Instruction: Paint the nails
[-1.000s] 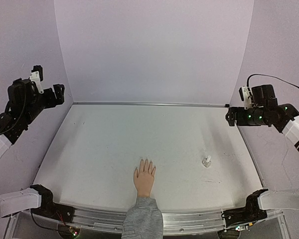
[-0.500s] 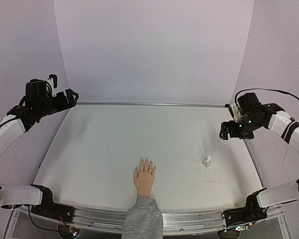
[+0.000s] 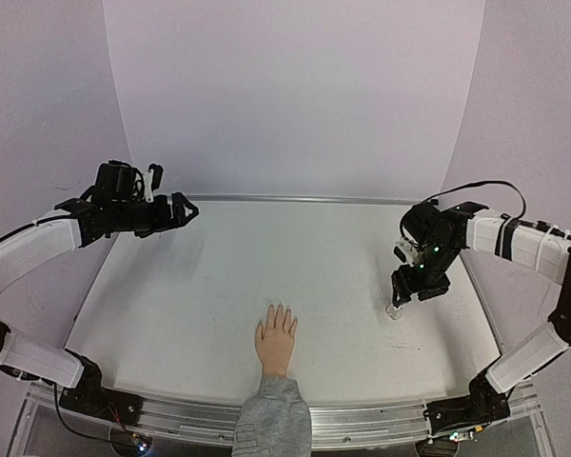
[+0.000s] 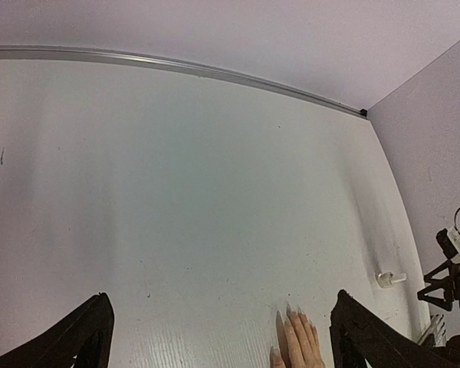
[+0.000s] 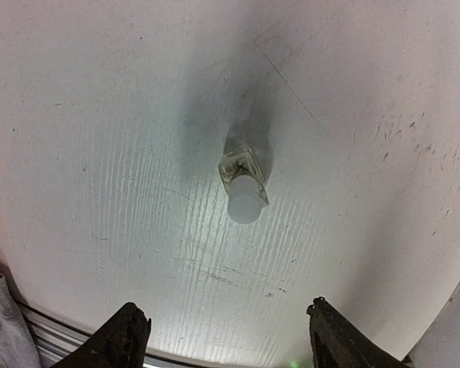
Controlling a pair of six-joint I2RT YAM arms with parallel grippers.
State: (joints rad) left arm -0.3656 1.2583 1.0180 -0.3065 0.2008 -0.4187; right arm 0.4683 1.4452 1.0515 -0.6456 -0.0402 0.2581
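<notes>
White scuffed tabletop (image 3: 219,276), lilac walls (image 3: 295,95): right gripper (image 5: 226,333), spread wide and empty, has dropped over the small clear white-capped bottle (image 5: 243,188), left gripper (image 4: 221,326), likewise wide and empty, swung inward; pale nails (image 3: 281,309) of flesh-coloured hand (image 3: 276,343), near-centre, unpainted, so bottle pickup looks next.

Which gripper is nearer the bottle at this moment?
Right. The right gripper hovers open just above the bottle; the left gripper is far off, over the far-left part of the table.
</notes>
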